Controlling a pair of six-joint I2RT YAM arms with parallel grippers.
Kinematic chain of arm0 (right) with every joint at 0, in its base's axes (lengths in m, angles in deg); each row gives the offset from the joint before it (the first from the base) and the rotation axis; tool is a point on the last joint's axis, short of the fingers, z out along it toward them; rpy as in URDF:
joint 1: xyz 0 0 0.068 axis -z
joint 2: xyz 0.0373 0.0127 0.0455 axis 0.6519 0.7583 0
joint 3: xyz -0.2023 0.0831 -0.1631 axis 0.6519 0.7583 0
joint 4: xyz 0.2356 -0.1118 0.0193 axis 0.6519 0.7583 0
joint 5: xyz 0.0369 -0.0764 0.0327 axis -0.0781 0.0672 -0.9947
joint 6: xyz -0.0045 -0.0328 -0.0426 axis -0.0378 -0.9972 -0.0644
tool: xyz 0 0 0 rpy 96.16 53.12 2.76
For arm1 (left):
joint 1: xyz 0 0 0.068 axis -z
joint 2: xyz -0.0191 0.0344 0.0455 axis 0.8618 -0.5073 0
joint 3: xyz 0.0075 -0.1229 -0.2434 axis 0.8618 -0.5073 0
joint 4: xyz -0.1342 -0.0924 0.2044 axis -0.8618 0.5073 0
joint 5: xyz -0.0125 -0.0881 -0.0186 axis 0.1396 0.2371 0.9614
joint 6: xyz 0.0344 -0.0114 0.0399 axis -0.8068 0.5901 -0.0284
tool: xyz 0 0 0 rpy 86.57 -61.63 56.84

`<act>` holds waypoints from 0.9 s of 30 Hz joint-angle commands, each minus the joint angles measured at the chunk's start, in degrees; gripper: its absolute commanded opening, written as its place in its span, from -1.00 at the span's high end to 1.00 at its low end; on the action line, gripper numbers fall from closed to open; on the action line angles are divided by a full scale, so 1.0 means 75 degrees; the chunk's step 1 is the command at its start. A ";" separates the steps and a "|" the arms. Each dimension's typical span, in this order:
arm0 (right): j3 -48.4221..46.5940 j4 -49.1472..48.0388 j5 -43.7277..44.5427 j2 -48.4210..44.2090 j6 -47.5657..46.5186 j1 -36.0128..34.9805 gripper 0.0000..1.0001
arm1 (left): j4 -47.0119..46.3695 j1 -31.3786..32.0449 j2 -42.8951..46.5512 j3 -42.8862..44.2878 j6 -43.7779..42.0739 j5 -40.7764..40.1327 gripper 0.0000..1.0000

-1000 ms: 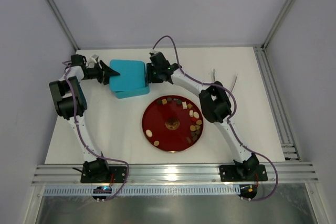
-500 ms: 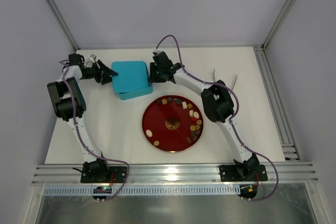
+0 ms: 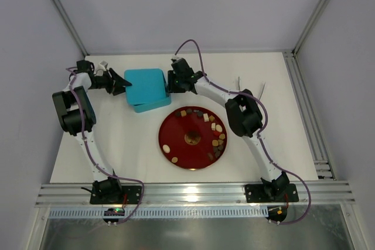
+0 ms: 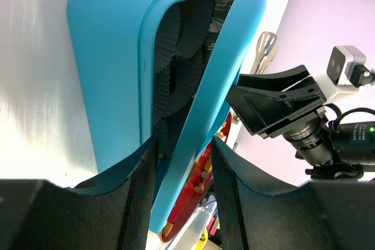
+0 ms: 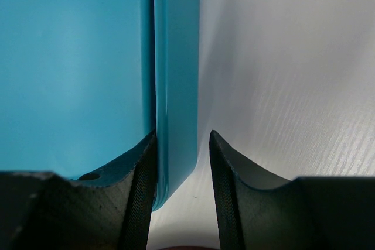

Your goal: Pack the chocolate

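Observation:
The chocolate (image 3: 214, 135), several small brown, tan and white pieces, lies on the red plate (image 3: 176, 127). A teal box (image 3: 143, 88) stands behind the plate, between my grippers. My left gripper (image 3: 124, 82) is open at its left side. In the left wrist view the teal lid (image 4: 217, 80) is tilted up off the base (image 4: 105, 57), and its edge runs between my left gripper's (image 4: 184, 141) open jaws. Black paper cups (image 4: 181, 45) show inside. My right gripper (image 3: 170, 82) is open at the right side, its jaws (image 5: 183, 136) straddling the box's rim (image 5: 176, 86).
White tongs (image 3: 261, 91) lie at the back right of the white table, also seen in the left wrist view (image 4: 266, 48). Grey walls and metal rails bound the table. The red plate has a round gold emblem (image 3: 192, 139) at its centre.
The lid, offset from the base a second ago, is still offset now. Both grippers have shifted slightly with the box, the right one a little farther right.

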 commanded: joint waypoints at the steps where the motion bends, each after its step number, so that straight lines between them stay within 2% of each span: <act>1: 0.0130 -0.0115 -0.0043 -0.0663 -0.0005 0.0112 0.17 | 0.0509 -0.0128 0.0263 0.0008 -0.0535 -0.1068 0.16; 11: 0.0060 -0.0127 -0.0116 -0.0745 0.0100 0.0159 0.16 | 0.1154 -0.0070 0.0299 0.0276 -0.0934 -0.1841 0.14; 27: 0.0235 -0.0396 -0.0362 -0.0897 0.0159 0.0183 0.16 | 0.1084 0.0375 0.0194 0.0617 -0.0935 -0.1725 0.10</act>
